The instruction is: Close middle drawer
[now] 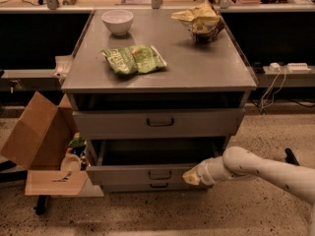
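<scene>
The middle drawer (123, 175) of the grey cabinet stands pulled out, with its dark tray open above a low front panel. A small dark bar handle (160, 174) sits at the panel's centre. My gripper (191, 177) is at the end of the white arm (256, 168) reaching in from the right. It is at the right part of the drawer's front panel, level with the handle and just right of it. I cannot tell whether it touches the panel.
The top drawer (158, 123) above also stands a little out. The bottom drawer's handle (158, 185) shows just beneath. An open cardboard box (37, 146) stands on the floor at the left. A white bowl (117, 21), a green bag (133, 59) and a yellow bag (199, 17) lie on the cabinet top.
</scene>
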{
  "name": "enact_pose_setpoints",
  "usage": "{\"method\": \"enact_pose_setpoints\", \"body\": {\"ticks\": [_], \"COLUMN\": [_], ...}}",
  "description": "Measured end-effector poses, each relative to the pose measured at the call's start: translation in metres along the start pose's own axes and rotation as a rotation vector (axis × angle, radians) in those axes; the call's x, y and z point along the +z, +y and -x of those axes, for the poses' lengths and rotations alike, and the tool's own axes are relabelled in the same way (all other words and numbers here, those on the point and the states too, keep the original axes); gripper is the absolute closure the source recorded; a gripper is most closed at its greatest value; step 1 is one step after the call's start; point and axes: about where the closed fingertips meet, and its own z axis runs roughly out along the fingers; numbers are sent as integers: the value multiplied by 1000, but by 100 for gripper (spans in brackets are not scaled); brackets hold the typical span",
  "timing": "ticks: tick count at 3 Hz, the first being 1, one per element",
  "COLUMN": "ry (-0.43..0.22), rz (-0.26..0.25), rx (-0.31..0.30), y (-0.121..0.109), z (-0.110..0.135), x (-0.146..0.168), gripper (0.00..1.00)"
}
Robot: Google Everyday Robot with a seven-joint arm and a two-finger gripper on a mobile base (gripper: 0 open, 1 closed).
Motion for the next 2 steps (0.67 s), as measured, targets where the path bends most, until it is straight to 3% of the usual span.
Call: {"method": "enact_pose_setpoints", "body": {"ticks": [1,2], "ry": [-20,-68], "rz": [-14,-50], "rx": [15,47], "y": [-7,-29], "z": [2,8], "x": [-2,-10], "gripper": [100,100]}}
